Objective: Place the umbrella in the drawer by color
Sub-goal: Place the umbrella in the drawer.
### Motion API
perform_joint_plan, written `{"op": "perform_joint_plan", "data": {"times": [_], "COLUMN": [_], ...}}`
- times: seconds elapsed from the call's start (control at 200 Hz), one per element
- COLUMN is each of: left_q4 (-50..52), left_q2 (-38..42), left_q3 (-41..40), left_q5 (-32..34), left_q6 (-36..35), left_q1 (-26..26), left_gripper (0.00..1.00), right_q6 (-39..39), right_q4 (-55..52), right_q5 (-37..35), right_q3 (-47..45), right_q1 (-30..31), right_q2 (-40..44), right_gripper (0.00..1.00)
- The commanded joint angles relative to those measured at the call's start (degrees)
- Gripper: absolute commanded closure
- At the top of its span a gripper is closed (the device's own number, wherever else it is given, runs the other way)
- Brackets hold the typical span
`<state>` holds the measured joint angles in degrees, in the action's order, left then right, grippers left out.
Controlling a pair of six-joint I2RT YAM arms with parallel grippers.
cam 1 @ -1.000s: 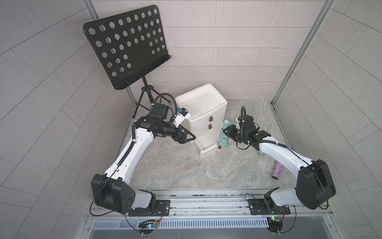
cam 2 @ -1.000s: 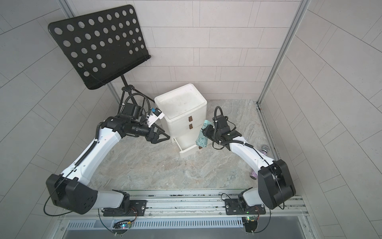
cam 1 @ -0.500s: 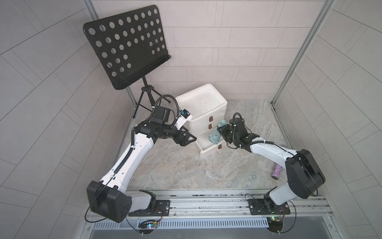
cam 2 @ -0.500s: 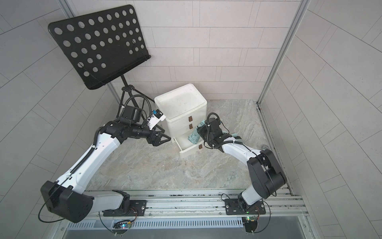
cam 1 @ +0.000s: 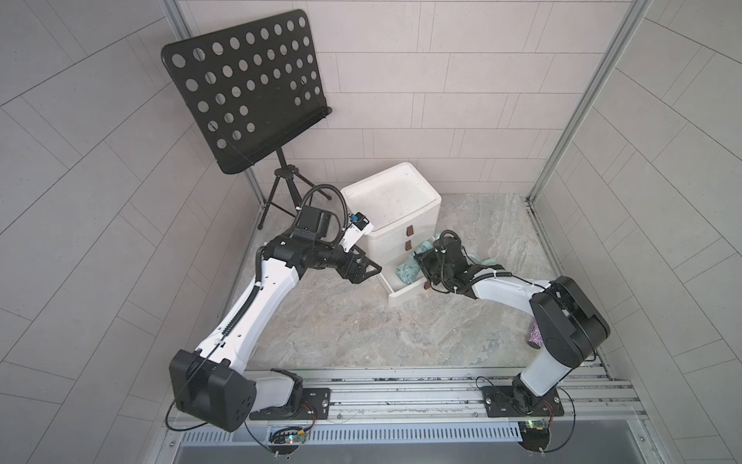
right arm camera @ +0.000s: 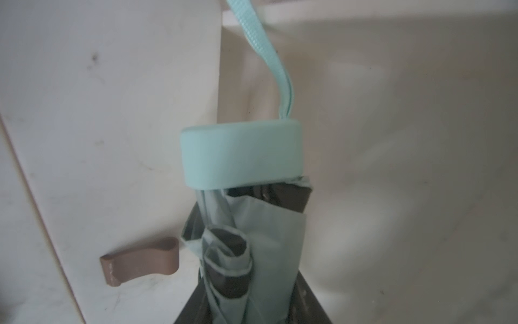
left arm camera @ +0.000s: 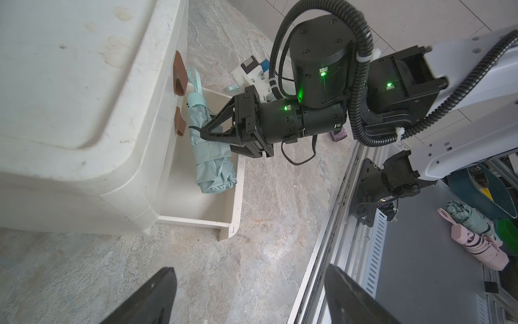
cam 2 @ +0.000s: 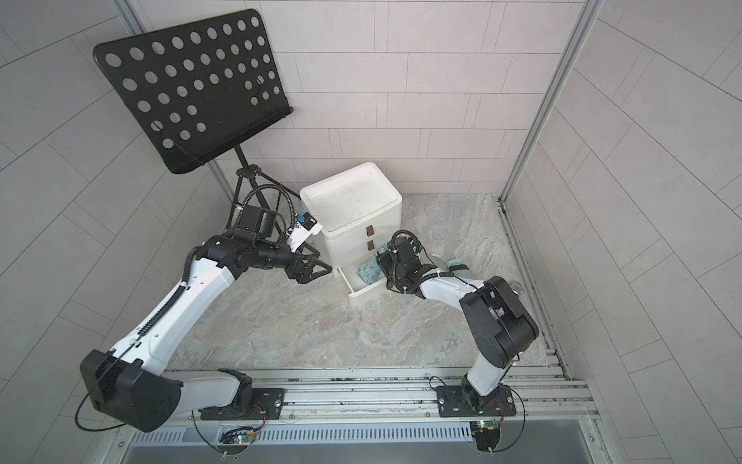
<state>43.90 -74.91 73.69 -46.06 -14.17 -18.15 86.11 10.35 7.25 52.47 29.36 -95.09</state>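
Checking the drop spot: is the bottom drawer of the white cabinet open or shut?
Open: the bottom drawer is pulled out, with the mint umbrella over its exposed cavity.

Drawer unit point(cam 1: 395, 201) standing far centre on the table point(cam 1: 341, 329), music stand point(cam 1: 249, 96) rising behind it to the left, bottom drawer point(cam 1: 405, 295) sticking out nearward, umbrella point(left arm camera: 215, 174) lying within it, left end effector point(cam 1: 367, 273) hovering just left of the unit.

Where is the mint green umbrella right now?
In the left wrist view, the mint umbrella is clamped in the right gripper inside the open bottom drawer of the white cabinet.
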Motion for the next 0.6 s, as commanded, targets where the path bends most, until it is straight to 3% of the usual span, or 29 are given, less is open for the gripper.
{"op": "perform_joint_plan", "data": {"times": [0.0,0.06,0.165,0.25,0.425,0.595], "left_q4": [-0.47,-0.45,-0.74,-0.66,-0.44,0.38], "left_q2": [0.31,0.31,0.19,-0.01,-0.05,-0.14], "left_q3": [-0.70,-0.83,-1.08,-0.88,-0.79,0.15], "left_q5": [0.02,0.05,-0.03,-0.08,0.01,0.25], "left_q6": [-0.81,-0.80,-0.83,-0.80,-0.75,-0.37], "left_q1": [-0.18,-0.18,-0.21,-0.22,-0.23,-0.24], "left_gripper": [0.11,0.11,0.11,0.11,0.11,0.11], "right_q6": [2.48,2.66,1.75,0.26,-2.85,-6.79], "right_q4": [4.26,4.71,3.91,1.82,-2.72,-6.31], "right_q5": [-1.54,-1.31,-0.53,-0.53,-2.11,-4.01], "right_q3": [1.58,1.67,3.16,4.69,6.61,6.07], "right_q1": [0.34,0.42,0.65,1.11,1.50,1.27], "right_q2": [0.28,0.10,-0.29,0.33,3.65,8.88], "right_gripper": [0.80,0.75,0.49,0.39,0.29,0.28]}}
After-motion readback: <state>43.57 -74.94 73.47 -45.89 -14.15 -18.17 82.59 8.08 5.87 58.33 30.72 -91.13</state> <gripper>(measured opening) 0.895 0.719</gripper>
